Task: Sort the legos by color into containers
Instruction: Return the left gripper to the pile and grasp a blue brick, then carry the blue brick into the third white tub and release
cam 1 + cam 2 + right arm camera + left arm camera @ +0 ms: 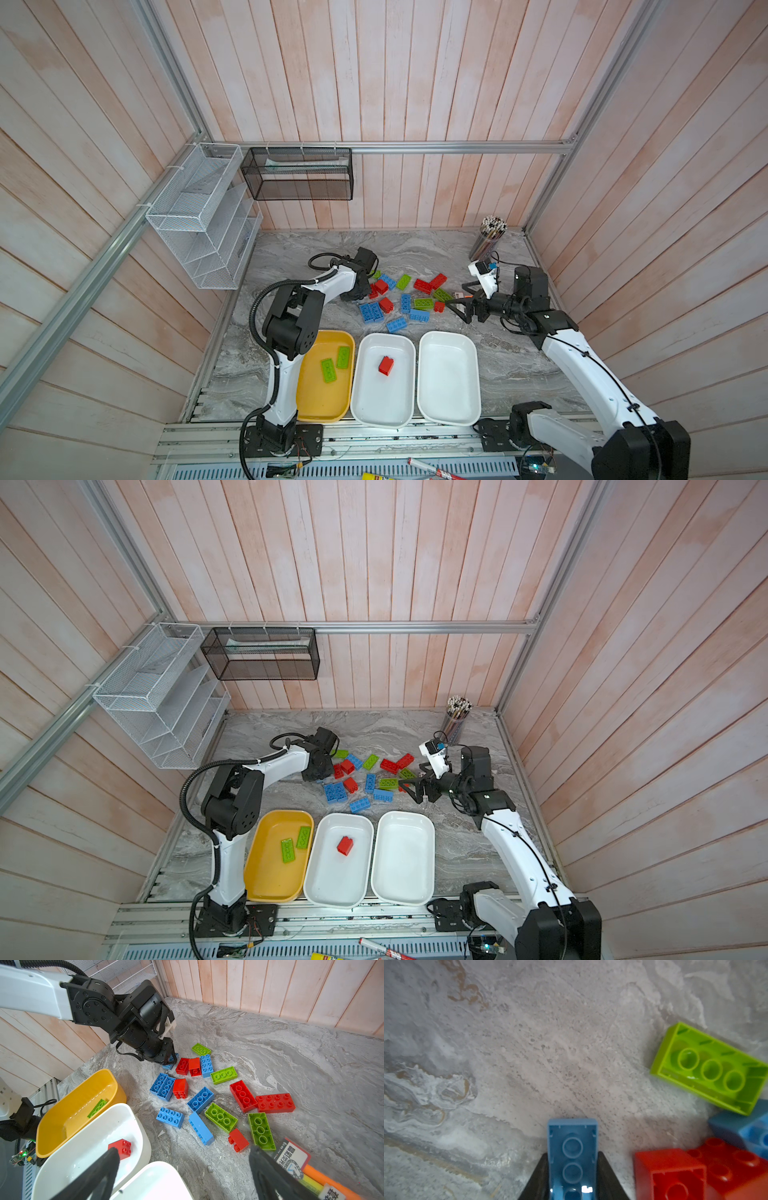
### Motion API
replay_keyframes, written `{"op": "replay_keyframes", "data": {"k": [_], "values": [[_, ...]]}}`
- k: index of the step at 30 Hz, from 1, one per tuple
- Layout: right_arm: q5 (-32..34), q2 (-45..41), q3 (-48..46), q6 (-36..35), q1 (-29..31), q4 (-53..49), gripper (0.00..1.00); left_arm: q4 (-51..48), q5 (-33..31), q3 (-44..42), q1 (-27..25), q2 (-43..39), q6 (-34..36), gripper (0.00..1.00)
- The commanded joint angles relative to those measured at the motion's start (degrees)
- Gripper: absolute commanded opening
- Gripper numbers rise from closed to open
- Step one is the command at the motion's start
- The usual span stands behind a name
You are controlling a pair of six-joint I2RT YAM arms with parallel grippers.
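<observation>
Our left gripper is clamped on a blue brick. Both dark fingers press its long sides, and its hollow underside faces the wrist camera. Whether it touches the marble tabletop we cannot tell. Just beside this gripper lie a lime brick with its underside up, a second blue brick and two red bricks touching each other.

Our right gripper hangs with its jaws spread wide and nothing between them. Close under one finger lies a striped pack with a white label. A small red brick and a green brick lie just ahead of that finger.

In both top views the loose bricks are scattered between our two grippers. The three trays sit side by side, nearer the arm bases than either gripper. The yellow tray, closest to our left arm, holds two green bricks. The middle white tray holds one red brick. The other white tray is on our right gripper's side.
</observation>
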Motion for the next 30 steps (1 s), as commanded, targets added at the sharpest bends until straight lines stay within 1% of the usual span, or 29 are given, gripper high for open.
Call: {"op": "replay_keyframes", "data": {"k": [1, 4, 6, 9, 12, 15, 17, 18, 20, 22, 24, 30], "values": [[-1.75, -1.03, 0.36, -0.07, -0.36, -0.24, 0.98, -3.49, -0.58, 0.02, 0.63, -0.97, 4.0, 0.28], [-3.48, -1.09, 0.47, 1.45, -0.37, 0.58, 0.98, -5.31, 0.32, 0.52, 0.62, -5.59, 7.29, 0.28], [-4.18, -1.18, 0.69, 2.16, -0.38, 0.89, 0.98, -6.48, 2.67, 0.06, 0.44, -9.43, 9.35, 0.28], [-4.94, -1.29, 1.51, 2.69, -0.35, 0.19, 0.98, -8.49, 6.92, -2.55, -1.24, -16.27, 11.47, 0.28], [-6.84, -1.18, 2.47, 2.95, -0.28, -1.27, 0.98, -9.69, 11.23, -6.71, -5.16, -22.96, 11.8, 0.28], [-7.94, -1.26, 3.36, 2.66, -0.31, -3.52, 0.98, -10.16, 14.42, -11.25, -9.98, -28.57, 10.23, 0.28], [-7.78, -1.23, 4.5, 1.32, -0.32, -6.4, 0.98, -9.13, 16.42, -13.77, -13.45, -31.57, 7.8, 0.28], [-7.11, -1.29, 5.18, 0.72, -0.36, -8.01, 0.98, -7.95, 17.47, -14.9, -16.12, -32.93, 6.36, 0.28], [-5.74, -1.56, 5.86, 0.03, -0.46, -9.83, 0.98, -4.71, 19.27, -16.61, -21.22, -33.84, 3.9, 0.28], [-4.6, -1.36, 6.63, -0.09, -0.88, -11.55, 0.98, -1.44, 21.45, -17.32, -26.33, -32.39, 1.82, 0.28], [-4.88, -1.05, 7.37, -0.04, -1.94, -13.38, 0.98, -0.25, 21.48, -16.61, -31.33, -30.11, 1.24, 0.28], [-4.76, -1.22, 7.44, 0.8, -5.05, -16.23, 0.98, 4.36, 21.83, -13.24, -37.66, -23.81, 0.8, 0.28]]}}
